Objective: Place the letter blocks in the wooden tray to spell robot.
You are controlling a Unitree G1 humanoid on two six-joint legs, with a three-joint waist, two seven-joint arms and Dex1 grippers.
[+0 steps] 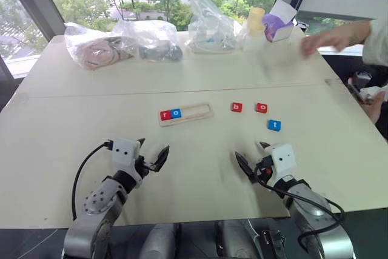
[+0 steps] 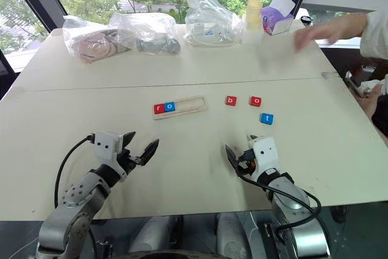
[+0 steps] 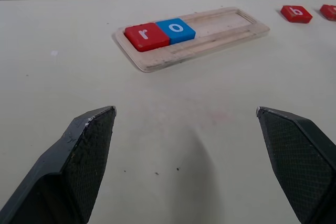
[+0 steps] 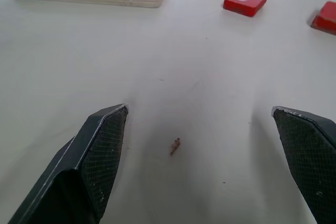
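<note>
The wooden tray [image 1: 200, 112] lies mid-table, with a red r block [image 1: 165, 114] and a blue o block [image 1: 175, 113] in its left end. To its right, loose on the table, sit a red b block [image 1: 236, 107], a red o block [image 1: 261, 107] and a blue t block [image 1: 274, 125]. My left gripper [image 1: 151, 152] hovers open near the front edge, below the tray. Nothing sits between the fingers of my right gripper [image 1: 251, 156], which is open below the loose blocks. The left wrist view faces the tray [image 3: 210, 38]; the right wrist view shows the b block [image 4: 245, 0].
Clear plastic bags [image 1: 121, 40] with items, a yellow cup [image 1: 256, 25] and a purple-and-white box [image 1: 277, 23] line the far edge. A person's hand [image 1: 330, 37] reaches over the far right corner. The table's front edge [image 1: 182, 222] is close to both grippers.
</note>
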